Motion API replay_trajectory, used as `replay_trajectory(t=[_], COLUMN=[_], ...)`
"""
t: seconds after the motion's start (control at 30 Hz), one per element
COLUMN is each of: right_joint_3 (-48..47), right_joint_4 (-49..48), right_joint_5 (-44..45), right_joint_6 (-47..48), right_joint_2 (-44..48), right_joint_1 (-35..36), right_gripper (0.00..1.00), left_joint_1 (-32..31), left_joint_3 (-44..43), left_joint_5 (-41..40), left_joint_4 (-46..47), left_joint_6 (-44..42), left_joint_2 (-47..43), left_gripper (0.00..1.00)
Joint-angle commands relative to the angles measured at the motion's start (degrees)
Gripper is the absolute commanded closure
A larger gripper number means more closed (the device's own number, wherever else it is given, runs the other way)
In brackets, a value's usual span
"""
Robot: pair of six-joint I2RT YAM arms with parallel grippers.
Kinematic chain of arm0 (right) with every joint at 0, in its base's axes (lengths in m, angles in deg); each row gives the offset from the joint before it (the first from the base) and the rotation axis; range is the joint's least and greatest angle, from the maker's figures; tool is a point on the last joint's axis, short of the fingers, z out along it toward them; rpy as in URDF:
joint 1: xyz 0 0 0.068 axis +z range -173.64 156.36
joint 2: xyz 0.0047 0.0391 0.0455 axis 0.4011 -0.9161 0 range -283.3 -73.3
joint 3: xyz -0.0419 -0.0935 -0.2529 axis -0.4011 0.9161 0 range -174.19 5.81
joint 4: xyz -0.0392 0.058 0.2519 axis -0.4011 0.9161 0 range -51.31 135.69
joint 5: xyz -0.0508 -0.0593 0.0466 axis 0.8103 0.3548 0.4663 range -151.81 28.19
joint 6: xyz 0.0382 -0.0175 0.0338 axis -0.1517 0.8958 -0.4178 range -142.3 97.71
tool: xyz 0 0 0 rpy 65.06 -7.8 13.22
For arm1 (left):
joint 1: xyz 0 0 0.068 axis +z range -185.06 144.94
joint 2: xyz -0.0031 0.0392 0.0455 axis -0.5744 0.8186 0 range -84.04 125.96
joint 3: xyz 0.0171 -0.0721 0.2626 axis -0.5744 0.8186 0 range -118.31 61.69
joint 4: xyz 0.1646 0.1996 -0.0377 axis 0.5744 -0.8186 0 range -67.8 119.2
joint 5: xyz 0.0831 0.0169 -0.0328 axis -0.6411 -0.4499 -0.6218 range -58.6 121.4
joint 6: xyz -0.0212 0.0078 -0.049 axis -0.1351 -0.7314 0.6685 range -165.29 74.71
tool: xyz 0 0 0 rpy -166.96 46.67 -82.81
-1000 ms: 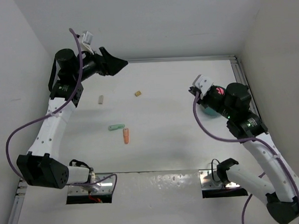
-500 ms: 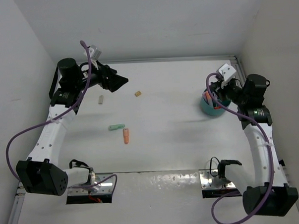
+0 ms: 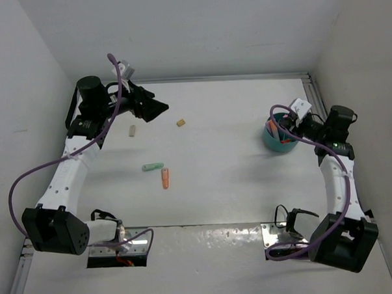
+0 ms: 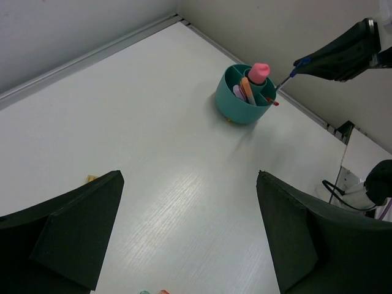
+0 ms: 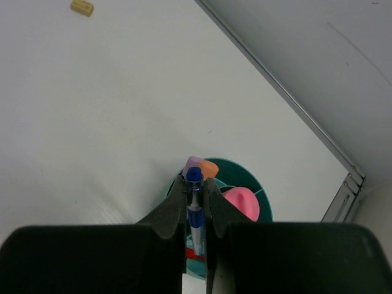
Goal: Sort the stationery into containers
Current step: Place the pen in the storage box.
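The teal cup (image 3: 271,144) stands at the right of the table and holds a pink-red marker (image 4: 258,72), a lilac highlighter and an orange pen. My right gripper (image 3: 288,128) hovers at the cup's right rim, shut on a dark-blue pen (image 5: 195,205) whose tip points down over the cup (image 5: 233,166). My left gripper (image 3: 159,107) hangs open and empty above the back left of the table. A mint-green stub (image 3: 152,167) and an orange stub (image 3: 165,179) lie side by side left of centre.
A small pale piece (image 3: 133,131) and a small tan piece (image 3: 180,123) lie near the left gripper. The back wall and the metal rail (image 3: 314,93) along the right edge stand close to the cup.
My right arm has drawn back to the right with the pen, uncovering the cup. My left gripper dropped from the back wall toward the table.
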Motion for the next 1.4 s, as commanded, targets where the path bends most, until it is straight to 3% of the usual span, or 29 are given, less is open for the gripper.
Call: replay_trajectory(t=[0.0,0.17,0.33,0.6,0.87,1.27,1.3,1.37], right_joint_3=[1.5,3.3,9.1,9.4,8.9,4.5,3.2,1.7], right_joint_4=[-1.9,0.2,-6.8,-4.2,-8.6,-7.7,-7.7,-7.4], right_joint_5=[-5.0,-5.8,-5.3,-5.3,-0.2,11.6,13.4,15.0], right_joint_6=[9.9,17.8,21.8,22.5,9.8,3.7,2.5,1.4], right_joint_2=[-1.4,-3.4,-5.0,-7.6,-7.7,-12.9,-14.3,-15.7], right_joint_1=[-0.9,-2.0,-2.3,-2.1,2.1,10.3,11.1,11.7], right_gripper=[1.0,1.0,1.0,1.0,1.0,1.0,0.91,0.85], left_joint_1=[0.9,1.1,1.1,1.1,1.1,1.2,1.2,1.2], left_joint_3=[-0.1,0.2,0.4,0.4,0.4,-1.0,-0.9,-1.0], left_joint_5=[1.4,1.5,1.9,2.0,2.6,2.8,2.5,2.5], left_joint_4=[1.6,1.0,1.8,2.3,4.0,3.5,3.3,3.0], left_joint_6=[-1.1,-1.1,-0.2,1.1,3.9,4.1,4.1,3.7], left_joint_2=[0.5,0.6,1.0,1.7,3.4,4.9,5.0,5.2], left_gripper=[0.04,0.04,0.04,0.04,0.06,0.06,0.06,0.06])
